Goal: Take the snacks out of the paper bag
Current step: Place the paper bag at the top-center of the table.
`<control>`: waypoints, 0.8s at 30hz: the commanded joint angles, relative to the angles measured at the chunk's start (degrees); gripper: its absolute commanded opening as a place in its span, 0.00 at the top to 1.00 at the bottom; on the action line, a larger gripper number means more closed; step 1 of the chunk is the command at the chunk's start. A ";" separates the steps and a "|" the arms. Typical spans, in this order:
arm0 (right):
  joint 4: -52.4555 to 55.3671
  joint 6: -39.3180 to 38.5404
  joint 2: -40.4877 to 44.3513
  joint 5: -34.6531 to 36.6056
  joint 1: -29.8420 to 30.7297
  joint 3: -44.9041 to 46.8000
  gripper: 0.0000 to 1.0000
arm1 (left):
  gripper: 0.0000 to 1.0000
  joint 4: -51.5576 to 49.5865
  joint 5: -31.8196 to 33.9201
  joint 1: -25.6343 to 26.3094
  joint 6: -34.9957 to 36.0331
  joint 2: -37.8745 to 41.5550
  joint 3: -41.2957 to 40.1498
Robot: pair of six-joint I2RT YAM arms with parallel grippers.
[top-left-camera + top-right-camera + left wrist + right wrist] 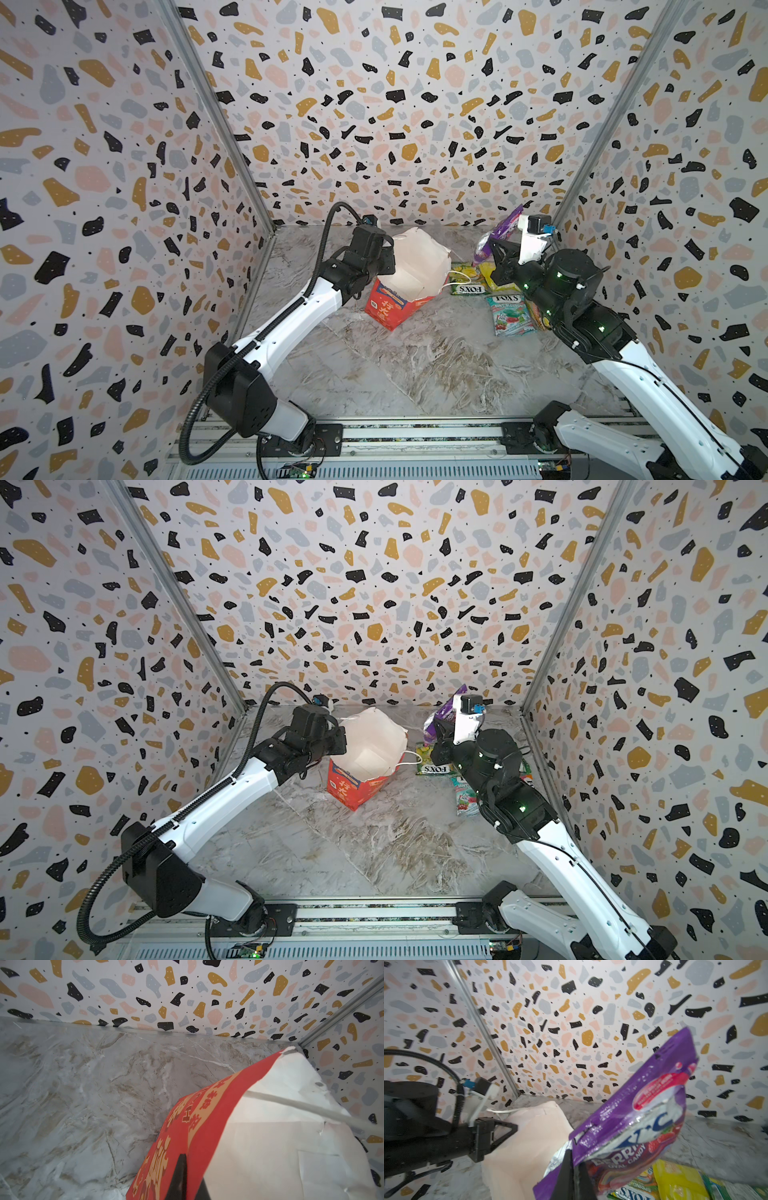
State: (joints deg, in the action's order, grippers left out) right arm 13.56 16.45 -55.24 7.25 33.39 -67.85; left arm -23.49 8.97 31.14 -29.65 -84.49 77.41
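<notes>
Your left claw [187, 1180] is pinched tight on the rim of the red paper bag [415, 270]. The bag sits tilted on the table [415, 365] with its mouth gaping, and only the claw's finger ends make it into the wrist view. Your right claw [574, 1178] is clamped on a corner of the purple packet [643, 1118], up in the air right of the bag. A green packet [510, 313] and a few more lie flat below, half buried under your right arm [582, 316], so you can't count them.

From high at front, whole worktop [415, 365] is seen in both top views; wrist cams held close, paper bag [270, 1147] shared.
</notes>
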 commanded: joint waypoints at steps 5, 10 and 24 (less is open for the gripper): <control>9.92 0.50 -0.99 -6.79 -6.04 -0.57 1.00 | 1.00 9.82 -7.47 -3.24 -11.29 2.43 -7.74; 18.05 -2.72 -6.43 -9.46 -6.16 1.59 1.00 | 1.00 11.31 -7.40 -5.10 -13.36 3.83 -8.62; 22.12 -4.46 -15.19 -3.32 -1.91 6.60 1.00 | 1.00 15.85 -7.48 -6.43 -15.71 4.77 -12.89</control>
State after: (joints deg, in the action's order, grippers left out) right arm 35.64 12.67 -69.78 -0.12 30.26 -60.16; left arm -11.07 2.39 25.12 -44.42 -79.72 66.22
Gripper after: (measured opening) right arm 0.040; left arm 0.047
